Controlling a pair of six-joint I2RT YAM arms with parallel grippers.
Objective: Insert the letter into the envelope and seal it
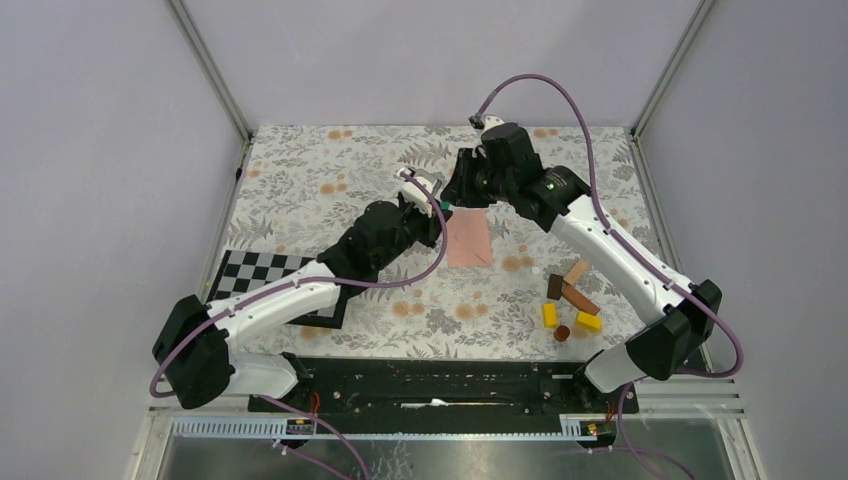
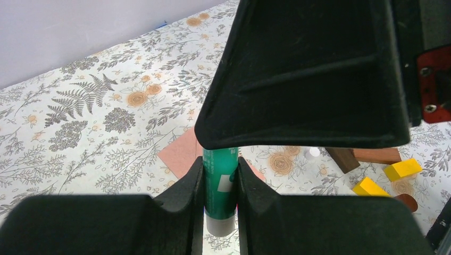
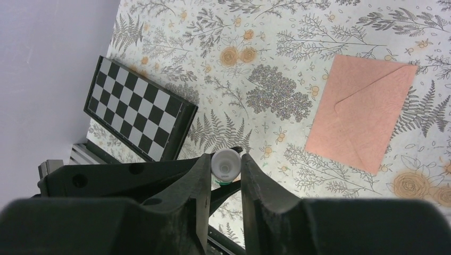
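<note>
on floral table [image 3: 276,48], envelope [image 3: 364,114], flap down

A robotics lab test cell is showing here. Plain lavender panels [image 1: 100,150] are closing in the top view on its left, top and right. Bare metal frame posts [image 1: 212,72] are slanting down at the upper corners. The left arm [image 1: 270,305] and right arm [image 1: 610,250], white and black, are standing bolted to a black base rail [image 1: 440,385] along the bottom edge. Purple cables [image 1: 560,95] are looping off them, and a checkerboard [image 1: 250,272] is lying at centre left on the floral-covered table [image 1: 300,180].
</note>
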